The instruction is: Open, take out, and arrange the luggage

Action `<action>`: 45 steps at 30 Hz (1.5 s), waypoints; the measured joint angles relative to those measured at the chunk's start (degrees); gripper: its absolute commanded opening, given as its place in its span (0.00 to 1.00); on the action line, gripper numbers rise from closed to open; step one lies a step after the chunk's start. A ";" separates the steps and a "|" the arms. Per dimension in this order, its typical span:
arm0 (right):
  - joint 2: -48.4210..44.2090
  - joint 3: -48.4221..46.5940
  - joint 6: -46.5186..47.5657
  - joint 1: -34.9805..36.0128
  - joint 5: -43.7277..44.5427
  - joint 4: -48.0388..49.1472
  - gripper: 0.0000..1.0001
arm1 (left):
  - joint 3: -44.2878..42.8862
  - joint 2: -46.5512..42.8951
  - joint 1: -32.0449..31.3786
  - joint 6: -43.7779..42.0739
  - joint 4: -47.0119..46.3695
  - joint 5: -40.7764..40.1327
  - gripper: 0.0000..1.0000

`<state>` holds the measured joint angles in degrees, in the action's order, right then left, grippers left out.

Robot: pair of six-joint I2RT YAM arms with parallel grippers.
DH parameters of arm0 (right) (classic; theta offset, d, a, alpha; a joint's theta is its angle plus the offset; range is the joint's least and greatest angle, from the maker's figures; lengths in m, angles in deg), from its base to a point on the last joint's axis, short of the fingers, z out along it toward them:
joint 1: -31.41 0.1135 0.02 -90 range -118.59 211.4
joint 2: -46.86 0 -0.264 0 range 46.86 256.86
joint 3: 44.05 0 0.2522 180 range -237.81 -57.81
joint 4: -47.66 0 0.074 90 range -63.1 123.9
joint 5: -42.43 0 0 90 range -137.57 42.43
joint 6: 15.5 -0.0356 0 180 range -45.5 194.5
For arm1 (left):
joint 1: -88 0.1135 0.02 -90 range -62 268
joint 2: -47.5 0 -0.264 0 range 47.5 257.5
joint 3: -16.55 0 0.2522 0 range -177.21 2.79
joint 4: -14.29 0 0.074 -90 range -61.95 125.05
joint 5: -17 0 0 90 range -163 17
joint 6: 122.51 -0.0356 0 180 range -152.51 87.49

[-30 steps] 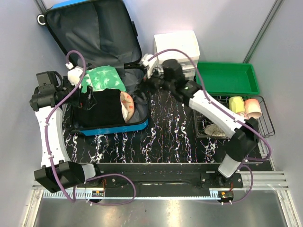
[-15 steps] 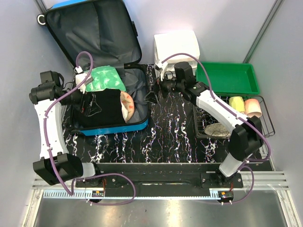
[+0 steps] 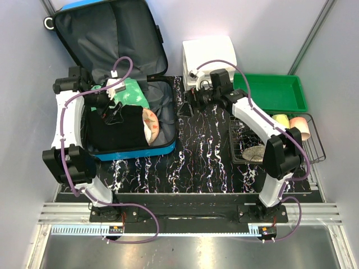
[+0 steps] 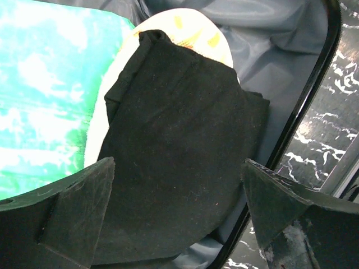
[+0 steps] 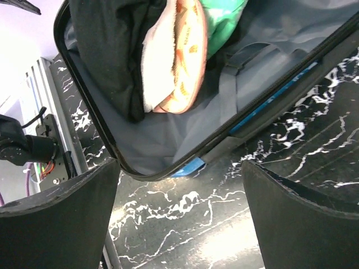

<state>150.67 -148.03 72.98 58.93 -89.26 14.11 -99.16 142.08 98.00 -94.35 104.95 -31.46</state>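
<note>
Legend, overhead and wrist views. The small bright blue hard-shell suitcase (image 3: 112, 39) lies at the far-left corner of the black, white-veined tabletop (image 3: 207, 151). It is open: the lid is raised toward the rear wall, showing its dark grey fabric lining, and the base is flat with its blue wall facing the near edge. Inside the base are a folded black fabric garment (image 4: 179, 140), a green-and-white patterned cloth (image 4: 45, 73) on its far side, and a cream-and-orange soft item (image 5: 179, 50) at its right side, partly covered by the garment. My left gripper (image 3: 114, 114) hangs over the base directly above the black garment, fingers spread wide apart and holding nothing; I cannot tell whether the tips touch the cloth. My right gripper (image 3: 186, 107) sits over bare tabletop just beside the suitcase's right wall, fingers likewise fully apart and empty. At the far edge stand a white plastic drawer unit (image 3: 208, 53) and, to its right, a green plastic tray (image 3: 269, 95). A black wire basket (image 3: 315, 140) at the right edge holds a yellow cup (image 3: 279, 123) and a pink cup (image 3: 300, 128).
</note>
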 measured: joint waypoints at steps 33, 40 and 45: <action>8.20 -3.63 12.44 -37.92 21.31 -20.09 0.96 | -0.79 2.45 -5.81 8.13 -9.94 -4.87 0.99; 4.48 2.64 13.88 -38.47 21.29 -16.70 0.95 | -0.79 2.45 -5.81 7.96 -10.64 -5.49 0.99; 0.09 8.44 13.94 -39.23 21.24 -15.72 0.95 | -0.85 3.15 -5.84 7.82 -10.67 -5.57 0.99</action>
<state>150.76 -139.59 86.93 19.70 -68.01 -1.61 -100.01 145.23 92.16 -86.53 94.28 -37.03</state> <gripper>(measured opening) 0.951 0.988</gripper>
